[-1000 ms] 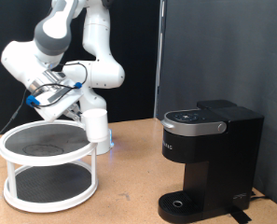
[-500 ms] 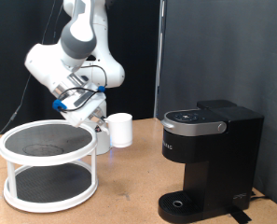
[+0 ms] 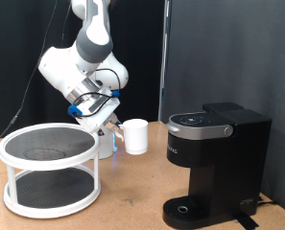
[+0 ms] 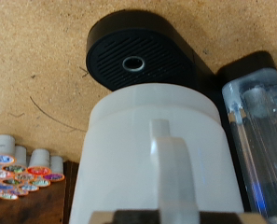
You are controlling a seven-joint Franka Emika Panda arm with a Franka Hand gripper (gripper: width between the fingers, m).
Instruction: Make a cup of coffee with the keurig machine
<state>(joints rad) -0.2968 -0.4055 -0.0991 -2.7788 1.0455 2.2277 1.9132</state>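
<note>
Claw (image 3: 116, 131) grips smooth white ceramic cup (image 3: 134, 135) aloft beside boxy matte-black keurig machine (image 3: 216, 165).

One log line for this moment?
claw: carrying cup | airborne, between tiered rack and keurig machine | drip tray empty

1 small white ceramic mug (image 3: 135, 136), 1 boxy matte-black coffee maker (image 3: 217, 165), 1 white two-tier round rack (image 3: 49, 171), lower left; cluster of coffee pods (image 4: 21, 165), uncountable.
</note>
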